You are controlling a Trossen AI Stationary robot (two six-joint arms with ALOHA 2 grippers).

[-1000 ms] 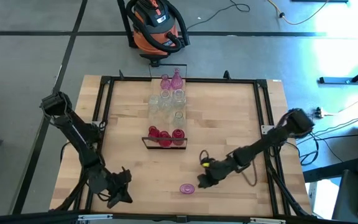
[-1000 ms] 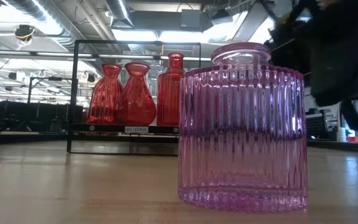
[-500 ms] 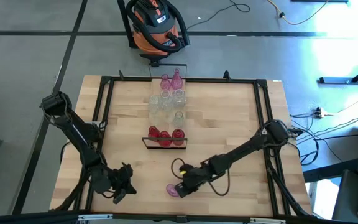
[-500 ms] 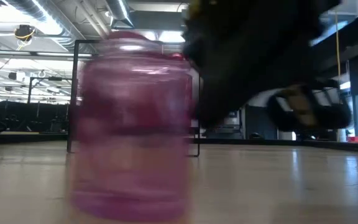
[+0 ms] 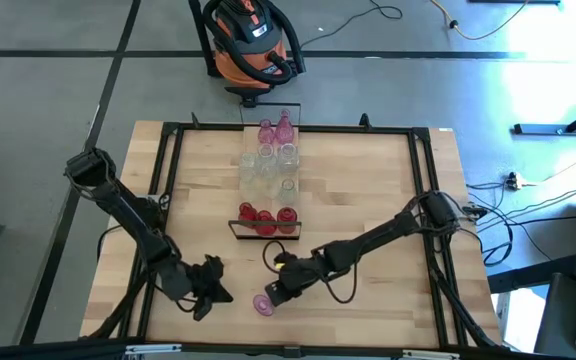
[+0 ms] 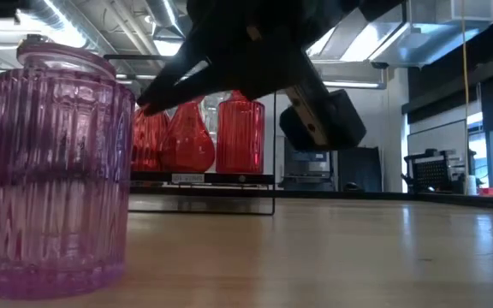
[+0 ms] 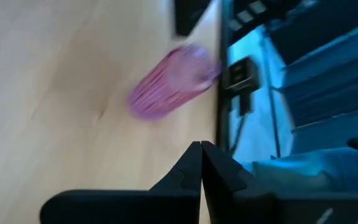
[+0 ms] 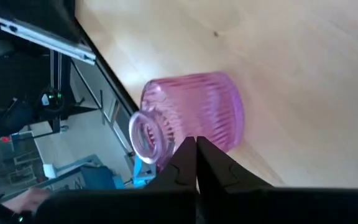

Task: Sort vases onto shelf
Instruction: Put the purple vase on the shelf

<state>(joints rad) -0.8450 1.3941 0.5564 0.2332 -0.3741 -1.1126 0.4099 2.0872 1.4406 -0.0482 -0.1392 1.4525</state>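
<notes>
High view: right tool (image 5: 274,294) sits low near the front edge of the light-wood tabletop (image 5: 368,190), fingers pressed together, nothing gripped. Its tip is just beside the squat ribbed pink glass vase (image 5: 263,304), which stands upright on the tabletop, off the shelf. Left tool (image 5: 218,292) is a bit to the vase's left, also fully closed and empty, apart from the vase. The long narrow light-wood shelf with thin black frame (image 5: 236,231) runs from mid-table toward the back edge. Three red glass vases (image 5: 265,216) stand at its near end, clear glass vases (image 5: 268,165) in the middle, pink glass vases (image 5: 275,130) at the far end. Orange-and-black shop vacuum (image 5: 250,38) on the floor behind the table.

Low view: ribbed pink vase (image 6: 54,171) upright, close at left. Dark arm overhead. Red vases (image 6: 197,133) behind on the shelf, inside the black frame (image 6: 274,137).

Left wrist view: closed fingers (image 7: 191,171), pink vase (image 7: 169,82) ahead near the table edge, blurred.

Right wrist view: closed fingertips (image 8: 188,155) right at the pink vase (image 8: 194,115), near its neck; contact cannot be confirmed.
</notes>
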